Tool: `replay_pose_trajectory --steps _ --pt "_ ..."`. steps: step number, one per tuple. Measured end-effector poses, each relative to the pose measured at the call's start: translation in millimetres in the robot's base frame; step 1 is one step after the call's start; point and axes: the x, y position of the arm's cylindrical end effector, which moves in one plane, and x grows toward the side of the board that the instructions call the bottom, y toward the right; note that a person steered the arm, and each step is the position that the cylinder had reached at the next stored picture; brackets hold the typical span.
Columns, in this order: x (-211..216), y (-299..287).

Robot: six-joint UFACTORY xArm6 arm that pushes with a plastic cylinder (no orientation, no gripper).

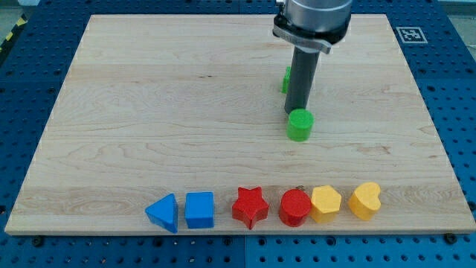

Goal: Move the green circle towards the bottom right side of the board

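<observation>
The green circle (300, 125) stands on the wooden board (149, 112), right of centre. My tip (294, 112) sits just above and left of it in the view, touching or nearly touching its top-left edge. The dark rod rises from there to the arm at the view's top. A second green block (285, 79) is partly hidden behind the rod, so its shape is unclear.
A row of blocks lies along the board's bottom edge: a blue triangle (163, 213), a blue cube (199, 210), a red star (250, 206), a red circle (295, 207), a yellow hexagon (326, 203) and a yellow heart (365, 199).
</observation>
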Motion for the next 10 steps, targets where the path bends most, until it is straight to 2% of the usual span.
replay_pose_trajectory --steps 2,4,6,10 --pt "4.7 -47.2" --pt "38.6 19.2" --pt "59.1 27.5" --pt "57.9 96.1"
